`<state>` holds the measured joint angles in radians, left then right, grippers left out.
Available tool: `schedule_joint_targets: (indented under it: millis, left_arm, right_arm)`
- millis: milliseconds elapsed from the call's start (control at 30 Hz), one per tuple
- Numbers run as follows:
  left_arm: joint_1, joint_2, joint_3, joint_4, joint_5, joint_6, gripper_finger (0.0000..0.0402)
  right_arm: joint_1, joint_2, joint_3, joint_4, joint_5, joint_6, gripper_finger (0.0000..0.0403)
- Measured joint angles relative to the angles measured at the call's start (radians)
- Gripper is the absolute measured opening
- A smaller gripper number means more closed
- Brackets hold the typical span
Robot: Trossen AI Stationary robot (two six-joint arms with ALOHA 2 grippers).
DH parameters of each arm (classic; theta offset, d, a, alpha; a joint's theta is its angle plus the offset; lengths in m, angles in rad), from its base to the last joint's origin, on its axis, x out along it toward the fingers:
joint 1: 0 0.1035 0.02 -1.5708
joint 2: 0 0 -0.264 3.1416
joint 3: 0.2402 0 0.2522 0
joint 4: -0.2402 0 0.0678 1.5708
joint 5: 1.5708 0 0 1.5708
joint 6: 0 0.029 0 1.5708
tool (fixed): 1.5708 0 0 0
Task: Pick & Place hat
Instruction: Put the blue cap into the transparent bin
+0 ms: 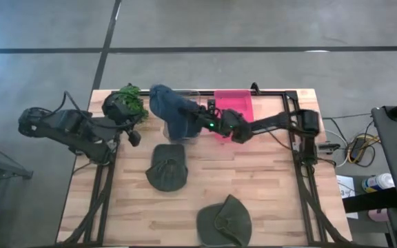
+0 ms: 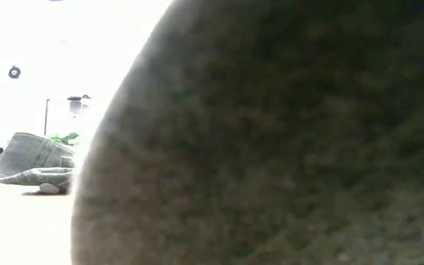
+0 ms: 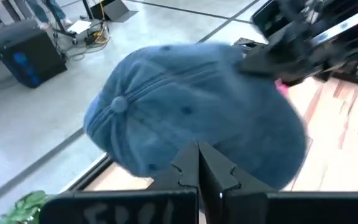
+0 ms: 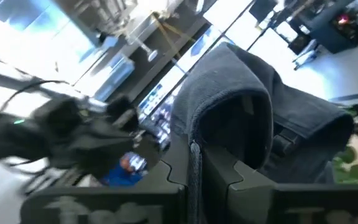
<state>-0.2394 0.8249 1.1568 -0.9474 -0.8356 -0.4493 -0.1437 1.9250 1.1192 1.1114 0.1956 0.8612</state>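
A blue denim hat (image 1: 173, 112) is at the far middle of the table, with my right gripper (image 1: 202, 122) shut on it from the right. In the right wrist view the blue denim hat (image 4: 247, 106) shows its hollow inside past my right gripper (image 4: 194, 171). My left gripper (image 1: 135, 136) is shut and stands apart from the hat on its left. The left wrist view looks past my left gripper (image 3: 197, 158) at the hat's crown (image 3: 185, 106). Two olive hats (image 1: 167, 169) (image 1: 225, 220) lie flat on the table. My right gripper pinches an edge of the hat's cloth (image 4: 194, 149) between its two fingers. The fingers come about level from the table's right side. The crown bulges away beyond them toward the left arm. Whether the hat's lower part rests on anything does not show.
A leafy green plant (image 1: 126, 102) sits at the far left corner and a pink thing (image 1: 234, 107) lies at the far edge behind the right arm. In the low view one olive hat (image 2: 271, 147) blocks most of the picture; the other olive hat (image 2: 35, 165) lies farther off.
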Motion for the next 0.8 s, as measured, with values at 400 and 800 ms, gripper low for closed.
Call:
schedule_joint_targets:
  millis: [400, 800]
  left_arm:
    - [0.000, 0.017, 0.000, -0.088, 0.003, 0.038, 0.0000]
    - [0.000, 0.049, -0.034, -0.099, -0.013, 0.037, 0.0000]
  right_arm:
    - [-0.035, 0.120, 0.021, -0.128, 0.046, 0.005, 0.0015]
    - [-0.033, -0.121, 0.038, -0.979, 0.182, -0.053, 0.0098]
